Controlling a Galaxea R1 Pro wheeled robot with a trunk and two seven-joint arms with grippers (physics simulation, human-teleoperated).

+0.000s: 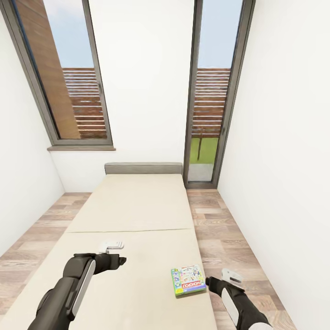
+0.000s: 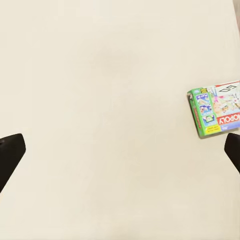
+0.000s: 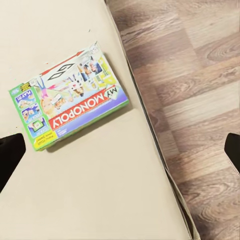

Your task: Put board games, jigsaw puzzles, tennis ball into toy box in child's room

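The child's room [image 1: 146, 91] has white walls, two tall dark-framed windows and a wood-plank floor [image 1: 220, 229]. The bed [image 1: 133, 206] runs lengthwise away from the robot, its beige mattress bare apart from one box, its grey headboard against the far wall.

The left arm reaches forward over the near part of the mattress, and the left gripper [image 1: 120, 259] hovers above bare mattress with its jaws spread wide and nothing between them. The right arm reaches forward over the bed's right edge; the right gripper [image 1: 211, 280] also has its jaws spread and empty.

The Monopoly board game [image 1: 188, 280] lies flat on the mattress near the bed's right edge, just left of the right gripper and well apart from the left one. It has a green border, cartoon artwork and a red logo band.
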